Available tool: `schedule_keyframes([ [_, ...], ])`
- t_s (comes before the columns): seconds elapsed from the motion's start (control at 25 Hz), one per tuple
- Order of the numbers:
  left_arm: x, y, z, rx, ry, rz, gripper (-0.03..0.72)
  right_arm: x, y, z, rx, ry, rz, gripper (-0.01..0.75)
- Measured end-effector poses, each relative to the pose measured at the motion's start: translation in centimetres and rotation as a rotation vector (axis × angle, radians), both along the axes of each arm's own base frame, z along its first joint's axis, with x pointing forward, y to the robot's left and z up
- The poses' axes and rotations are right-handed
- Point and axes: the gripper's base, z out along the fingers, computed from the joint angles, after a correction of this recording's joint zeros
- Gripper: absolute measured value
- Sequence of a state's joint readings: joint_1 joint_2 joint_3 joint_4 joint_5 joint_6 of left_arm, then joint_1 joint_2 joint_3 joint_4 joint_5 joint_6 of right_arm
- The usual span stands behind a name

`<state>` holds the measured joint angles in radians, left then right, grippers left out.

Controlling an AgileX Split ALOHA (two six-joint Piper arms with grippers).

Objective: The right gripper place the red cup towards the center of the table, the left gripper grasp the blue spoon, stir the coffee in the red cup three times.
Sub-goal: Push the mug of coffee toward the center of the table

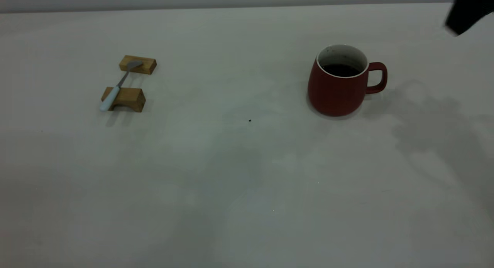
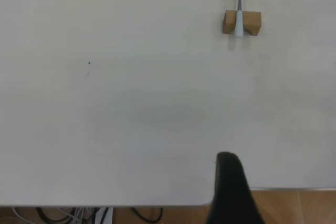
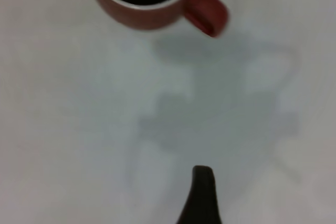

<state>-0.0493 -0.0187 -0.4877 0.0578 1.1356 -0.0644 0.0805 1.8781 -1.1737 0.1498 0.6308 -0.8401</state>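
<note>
The red cup (image 1: 339, 85) of coffee (image 1: 340, 69) is sitting right of centre on the table (image 1: 239, 175), untouched. The right gripper (image 3: 202, 195) is hovering nearby, finger spread untellable; it should be approaching the handle (image 1: 377, 77) squarely, avoiding spills.

Two tan wooden blocks (image 1: 131, 83) sit one behind the other, close together, well apart from either claw. A tiny dark speck (image 1: 249, 120) lies between them and the right claw's side. Dark cables (image 2: 79, 215) hang near the left claw.

The table (image 1: 231, 183) bears red cup (image 1: 335, 90), wooden blocks (image 1: 125, 99)
</note>
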Motion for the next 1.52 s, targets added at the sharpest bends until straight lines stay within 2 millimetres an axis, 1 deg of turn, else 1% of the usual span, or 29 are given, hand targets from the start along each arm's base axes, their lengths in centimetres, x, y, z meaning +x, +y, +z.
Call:
schedule_keyframes([
  [0.08,0.0,0.0,0.0,0.0,0.0,0.0,0.553,1.9,0.2,-1.7,-0.019,0.034,0.083,0.707],
  [0.12,0.0,0.0,0.0,0.0,0.0,0.0,0.553,2.8,0.3,-2.1,-0.03,0.037,0.12,0.705],
  [0.24,0.0,0.0,0.0,0.0,0.0,0.0,0.553,4.9,0.5,-4.0,-0.059,0.051,0.214,0.7],
  [0.32,0.0,0.0,0.0,0.0,0.0,0.0,0.553,5.7,0.5,-5.0,-0.071,0.053,0.259,0.698],
  [0.44,0.0,0.0,0.0,0.0,0.0,0.0,0.553,6.5,1.0,-6.4,-0.087,0.061,0.33,0.692],
  [0.64,0.0,0.0,0.0,0.0,0.0,0.0,0.553,7.3,2.9,-9.1,-0.119,0.059,0.474,0.685],
  [0.76,0.0,0.0,0.0,0.0,0.0,0.0,0.553,7.8,3.4,-10.4,-0.14,0.062,0.53,0.681],
  [0.88,0.0,0.0,0.0,0.0,0.0,0.0,0.553,8.2,3.7,-11.1,-0.151,0.057,0.559,0.674],
  [1.04,0.0,0.0,0.0,0.0,0.0,0.0,0.553,8.3,4.5,-11.5,-0.157,0.045,0.582,0.655],
  [1.12,0.0,0.0,0.0,0.0,0.0,0.0,0.553,8.2,4.9,-11.6,-0.157,0.043,0.592,0.612],
  [1.2,0.0,0.0,0.0,0.0,0.0,0.0,0.553,8.1,5.4,-11.7,-0.156,0.043,0.602,0.55],
  [1.4,0.0,0.0,0.0,0.0,0.0,0.0,0.553,7.7,6.1,-12.6,-0.154,0.071,0.623,0.352],
  [1.52,0.0,0.0,0.0,0.0,0.0,0.0,0.553,7.4,7.0,-12.7,-0.158,0.082,0.65,0.237],
])
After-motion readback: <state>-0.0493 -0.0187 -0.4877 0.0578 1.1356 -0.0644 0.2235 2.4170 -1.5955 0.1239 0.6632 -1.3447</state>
